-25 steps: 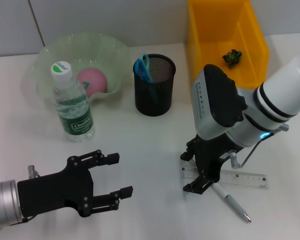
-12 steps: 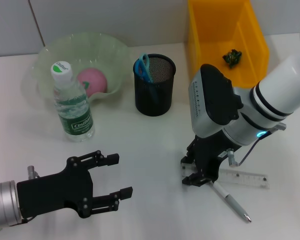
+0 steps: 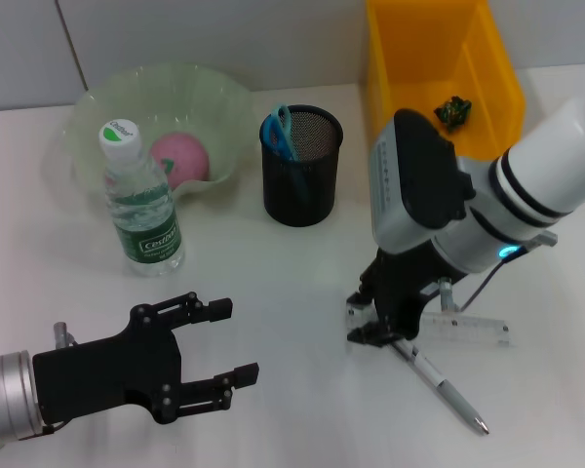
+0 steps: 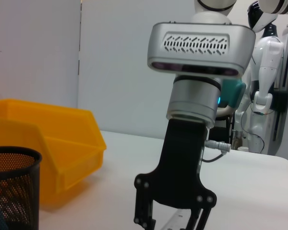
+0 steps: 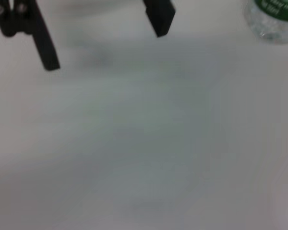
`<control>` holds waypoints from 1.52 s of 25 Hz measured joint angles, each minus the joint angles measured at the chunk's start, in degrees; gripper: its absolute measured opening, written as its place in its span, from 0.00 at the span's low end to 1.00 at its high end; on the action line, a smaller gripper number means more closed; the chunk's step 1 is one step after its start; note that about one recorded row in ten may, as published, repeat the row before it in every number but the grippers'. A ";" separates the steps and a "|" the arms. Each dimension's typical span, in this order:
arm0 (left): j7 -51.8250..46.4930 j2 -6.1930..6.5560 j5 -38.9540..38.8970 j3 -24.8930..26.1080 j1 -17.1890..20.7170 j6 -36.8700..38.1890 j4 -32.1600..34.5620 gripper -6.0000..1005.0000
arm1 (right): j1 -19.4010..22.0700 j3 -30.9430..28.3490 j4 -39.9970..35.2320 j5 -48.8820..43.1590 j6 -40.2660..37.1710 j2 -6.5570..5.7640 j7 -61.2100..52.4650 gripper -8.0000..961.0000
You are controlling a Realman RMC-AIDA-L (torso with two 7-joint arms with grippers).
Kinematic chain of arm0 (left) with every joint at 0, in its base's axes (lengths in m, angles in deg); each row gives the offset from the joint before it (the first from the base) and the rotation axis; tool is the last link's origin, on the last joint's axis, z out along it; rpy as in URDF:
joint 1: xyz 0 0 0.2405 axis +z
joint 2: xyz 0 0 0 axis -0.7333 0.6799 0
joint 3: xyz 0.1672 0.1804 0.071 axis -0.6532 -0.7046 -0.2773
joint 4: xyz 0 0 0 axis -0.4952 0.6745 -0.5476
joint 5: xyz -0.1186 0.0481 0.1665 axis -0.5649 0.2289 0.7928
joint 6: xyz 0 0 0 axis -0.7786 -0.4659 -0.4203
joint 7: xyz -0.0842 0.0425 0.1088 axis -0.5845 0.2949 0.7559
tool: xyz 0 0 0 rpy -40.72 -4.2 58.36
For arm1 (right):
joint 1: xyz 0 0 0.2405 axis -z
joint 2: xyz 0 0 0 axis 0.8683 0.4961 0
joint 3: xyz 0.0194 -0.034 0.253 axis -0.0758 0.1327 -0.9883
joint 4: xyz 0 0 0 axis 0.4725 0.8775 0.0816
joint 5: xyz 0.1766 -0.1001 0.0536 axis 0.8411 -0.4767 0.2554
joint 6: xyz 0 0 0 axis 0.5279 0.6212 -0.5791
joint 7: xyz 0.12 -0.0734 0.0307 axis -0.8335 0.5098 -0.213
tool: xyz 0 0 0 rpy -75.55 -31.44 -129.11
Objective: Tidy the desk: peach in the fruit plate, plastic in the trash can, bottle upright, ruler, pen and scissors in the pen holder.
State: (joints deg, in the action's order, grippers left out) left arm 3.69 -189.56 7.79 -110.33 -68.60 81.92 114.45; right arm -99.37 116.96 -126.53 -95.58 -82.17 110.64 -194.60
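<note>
At the near edge the left gripper (image 3: 200,356) is idling, fingers apart. Beyond it, the right gripper (image 3: 373,317) is closing on the ruler (image 3: 465,329) beside the pen (image 3: 439,380); both remain outside the holder (image 3: 302,166). Farther back, scissors (image 3: 279,132), upright bottle (image 3: 142,200), peach (image 3: 180,159) and plastic (image 3: 452,111) look done.

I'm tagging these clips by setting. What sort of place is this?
Probably a robotics lab staged as a desk: a plain white table carries a mesh pen holder and a yellow bin, and the left wrist view shows another white humanoid robot standing in the background.
</note>
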 joint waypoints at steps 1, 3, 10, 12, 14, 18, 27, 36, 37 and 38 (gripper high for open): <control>-0.01 0.00 0.00 0.00 -0.01 0.00 0.00 0.78 | 0.72 -0.79 -2.35 0.11 -0.05 0.02 -1.26 0.42; -0.01 -0.01 -0.01 0.00 -0.02 0.00 0.00 0.78 | 1.20 -1.28 -3.93 0.25 -0.19 0.03 -1.94 0.42; -0.03 -0.08 0.00 0.10 -0.01 -0.01 0.00 0.78 | 7.57 -7.10 -21.63 8.00 1.92 0.08 -7.78 0.42; 0.07 -0.14 0.00 0.10 0.06 -0.01 0.00 0.78 | 9.57 -7.77 -24.70 12.22 4.63 0.11 -7.59 0.41; 0.22 -0.19 0.00 0.06 0.12 -0.08 0.00 0.78 | 11.81 -7.86 -27.25 16.46 8.09 0.06 -6.32 0.42; 0.20 -0.25 0.00 -0.15 0.02 -0.14 0.00 0.78 | 16.61 -7.16 -29.36 28.14 18.47 0.20 2.25 0.42; 0.07 -0.27 -0.01 -0.09 -0.19 0.01 0.00 0.78 | 18.52 -2.27 -18.77 56.55 30.46 0.20 30.27 0.43; -0.21 -0.12 -0.01 0.15 -0.12 0.24 0.00 0.78 | 17.38 4.06 -1.54 86.69 30.66 0.18 64.92 0.43; -0.21 -0.12 -0.01 0.15 -0.12 0.24 0.00 0.78 | 17.38 4.06 -1.54 86.69 30.66 0.18 64.92 0.43; -0.21 -0.12 -0.01 0.15 -0.12 0.24 0.00 0.78 | 17.12 4.89 0.07 89.01 30.62 0.18 67.73 0.44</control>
State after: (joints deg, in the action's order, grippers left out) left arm 3.48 -189.68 7.78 -110.18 -68.72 82.16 114.44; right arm -82.25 121.85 -126.46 -6.57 -51.55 110.82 -126.87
